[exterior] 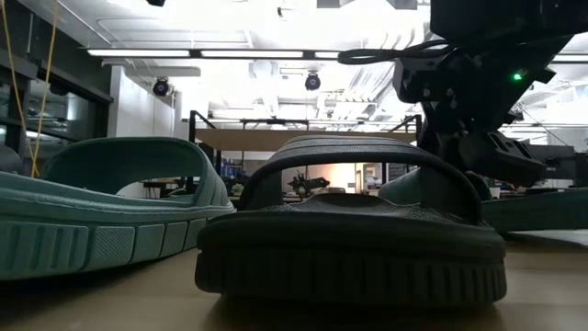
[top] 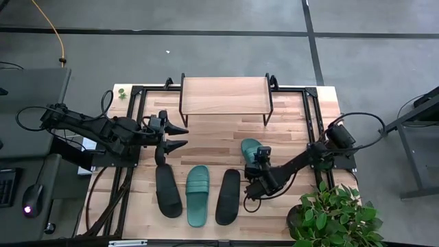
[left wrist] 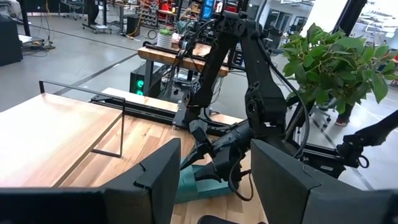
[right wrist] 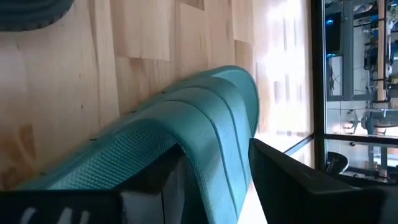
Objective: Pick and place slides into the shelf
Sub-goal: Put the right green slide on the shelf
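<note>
- Currently, the shelf [top: 225,94] stands at the far edge of the wooden table [top: 288,120], and its plank top carries nothing.
- Three slides lie in a row on the near side of the shelf: a black slide [top: 167,190] on the left, a teal slide [top: 197,194] in the middle, and a second black slide [top: 228,197] on the right.
- The fourth slide, teal [top: 250,148], lies between the shelf and the right end of that row, partly covered by the right arm.
- The right gripper [top: 255,165] is down on this fourth slide; in the right wrist view one dark finger [right wrist: 152,180] sits under the ribbed strap [right wrist: 205,118] and the other beside it, so the jaws straddle the strap. They are not yet clenched on it.
- The left gripper [top: 180,136] hangs to the left of the shelf's near left leg, above the left black slide's toe end. Its fingers [left wrist: 155,177] are spread and hold nothing.
</note>
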You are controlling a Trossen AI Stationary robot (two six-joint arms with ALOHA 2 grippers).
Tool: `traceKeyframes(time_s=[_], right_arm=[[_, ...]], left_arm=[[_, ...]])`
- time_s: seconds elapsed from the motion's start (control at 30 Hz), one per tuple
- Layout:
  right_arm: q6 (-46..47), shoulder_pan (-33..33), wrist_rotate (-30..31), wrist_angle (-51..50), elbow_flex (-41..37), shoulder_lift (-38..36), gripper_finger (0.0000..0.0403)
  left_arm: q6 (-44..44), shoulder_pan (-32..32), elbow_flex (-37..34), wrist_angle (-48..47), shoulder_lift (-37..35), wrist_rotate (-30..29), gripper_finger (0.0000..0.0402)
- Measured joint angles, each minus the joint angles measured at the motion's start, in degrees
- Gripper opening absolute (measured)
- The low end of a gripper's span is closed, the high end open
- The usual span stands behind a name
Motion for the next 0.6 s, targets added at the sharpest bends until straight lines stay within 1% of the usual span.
traceKeyframes(time_s=[0.17, 0.3, 0.4, 0.6], right_arm=[[0.0, 0.0, 0.1, 0.0, 0.0, 0.0, 0.0155], [0.1, 0.0, -0.8, 0.3, 0.0, 0.0, 0.0133], [0.1, 0.1, -1.1, 1.0, 0.0, 0.0, 0.0101], [0.1, 0.1, -1.0, 1.9, 0.0, 0.0, 0.0015]], left_arm=[[0.0, 0.0, 0.0, 0.0, 0.0, 0.2, 0.0177], [0.0, 0.0, 0.0, 0.0, 0.0, 0.2, 0.0177], [0.0, 0.0, 0.0, 0.0, 0.0, 0.2, 0.0177], [0.0, 0.0, 0.0, 0.0, 0.0, 0.2, 0.0177]])
